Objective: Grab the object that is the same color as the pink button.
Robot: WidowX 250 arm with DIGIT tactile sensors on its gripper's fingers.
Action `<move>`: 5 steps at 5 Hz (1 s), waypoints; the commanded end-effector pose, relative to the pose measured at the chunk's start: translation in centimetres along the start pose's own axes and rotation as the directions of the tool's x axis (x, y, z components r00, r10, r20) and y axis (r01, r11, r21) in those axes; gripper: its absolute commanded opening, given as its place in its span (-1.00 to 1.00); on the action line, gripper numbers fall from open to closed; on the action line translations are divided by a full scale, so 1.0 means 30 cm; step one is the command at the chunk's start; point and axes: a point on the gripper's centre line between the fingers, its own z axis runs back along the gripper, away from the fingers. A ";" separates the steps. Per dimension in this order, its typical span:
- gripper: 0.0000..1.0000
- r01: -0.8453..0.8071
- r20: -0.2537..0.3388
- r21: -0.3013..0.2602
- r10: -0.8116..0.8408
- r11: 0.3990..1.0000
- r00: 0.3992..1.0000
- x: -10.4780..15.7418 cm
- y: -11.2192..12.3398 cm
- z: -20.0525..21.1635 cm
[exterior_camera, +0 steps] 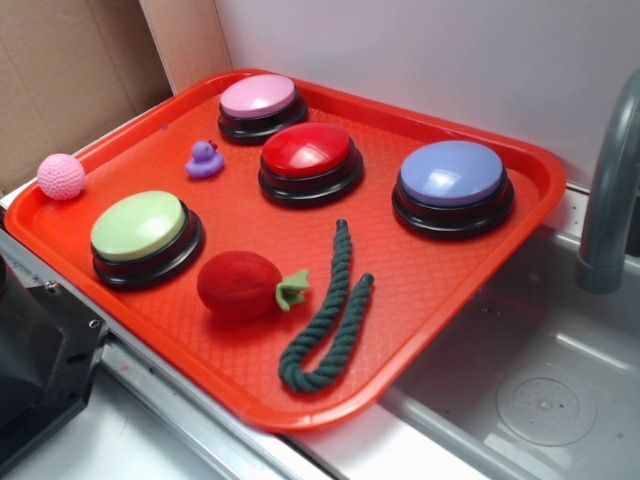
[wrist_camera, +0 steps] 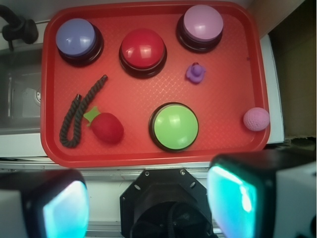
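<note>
The object, a small pink knobbly yarn ball, rests on the left rim of the red tray; the wrist view shows the ball at the tray's right edge. The pink button stands at the tray's far corner, and appears as a pink-topped dome at the top right of the wrist view. My gripper hangs high above the near side of the tray, open, its two fingers wide apart with nothing between them. It is well clear of the ball.
On the tray stand a red button, a lavender-blue button and a green button. A purple duck, a red plush fruit and a dark green rope lie among them. A sink with a grey tap is to the right.
</note>
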 end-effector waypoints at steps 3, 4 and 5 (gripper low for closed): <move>1.00 -0.415 0.082 0.053 0.410 0.908 0.908 -0.011 0.290 -0.072; 1.00 -0.503 0.093 0.088 0.495 0.860 0.864 0.001 0.372 -0.124; 1.00 -0.588 0.105 0.128 0.579 0.799 0.809 0.037 0.442 -0.221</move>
